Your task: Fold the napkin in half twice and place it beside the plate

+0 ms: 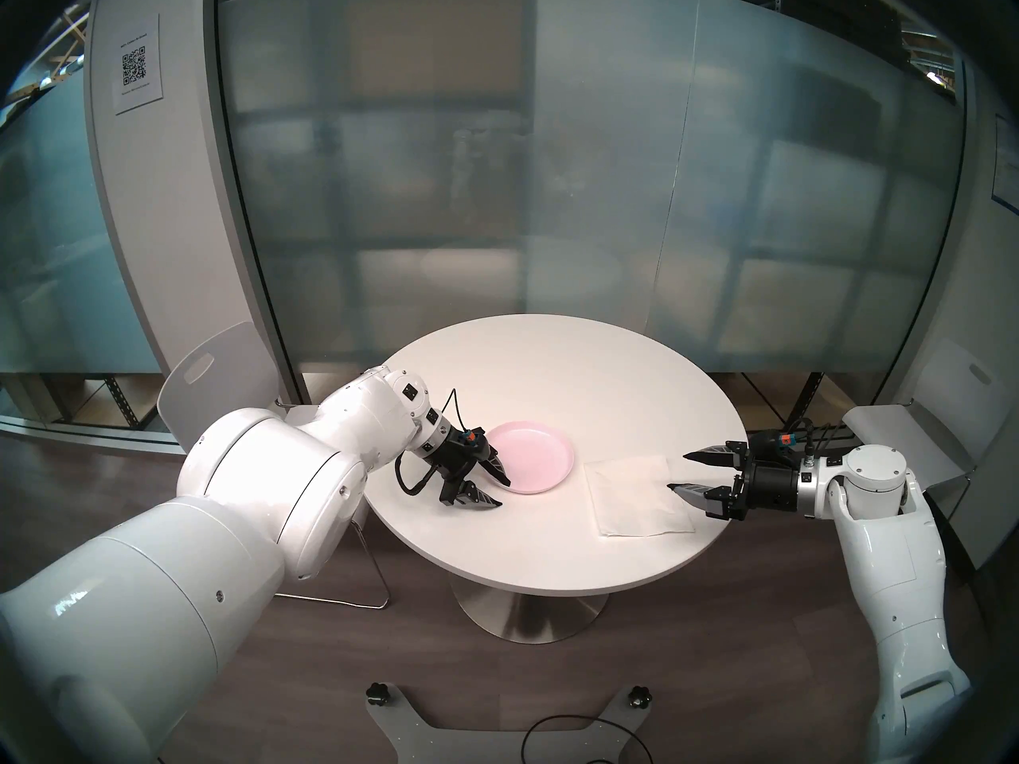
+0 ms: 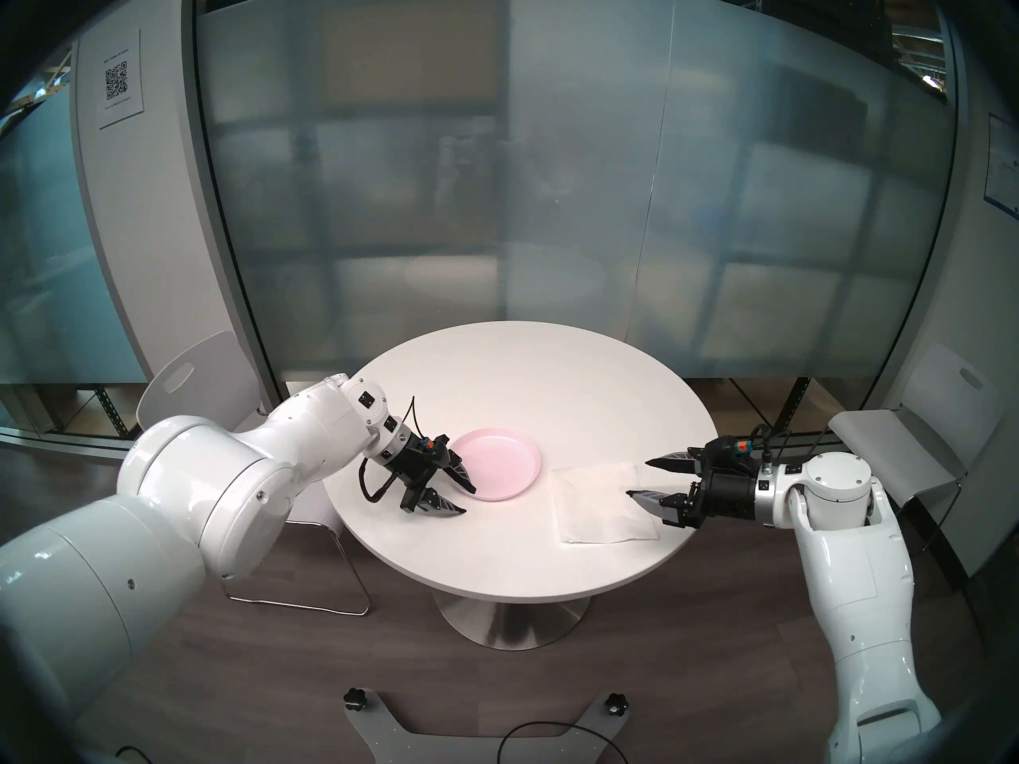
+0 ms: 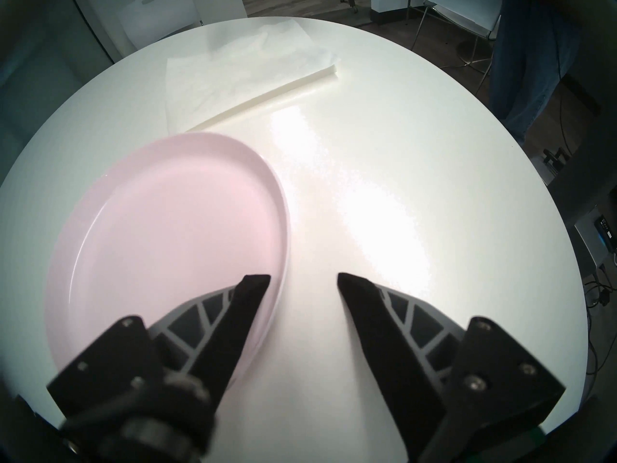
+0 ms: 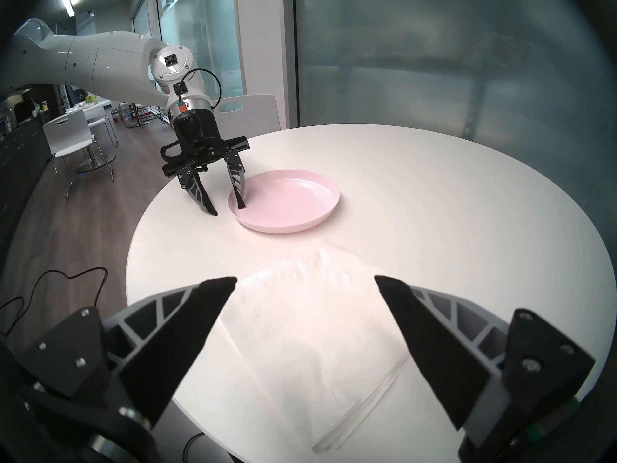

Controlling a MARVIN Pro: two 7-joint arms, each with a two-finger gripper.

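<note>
Napkin folded beside the plate, both our grippers spread.

Nearest us on the round white table point(image 1: 551, 559) lies the napkin point(image 1: 637, 495), a folded white rectangle lying flat toward our right side, just beside the plate point(image 1: 537, 459) with a narrow strip of bare tabletop between them. Our right gripper point(image 1: 677, 472) hovers level at the napkin's outer edge with its jaws spread wide, one fingertip over the paper and nothing held. A little farther and to our left, our left gripper point(image 1: 499, 490) points down with its jaws apart, straddling the pale pink plate's rim: one finger over the plate, the other over the table outside it.
</note>
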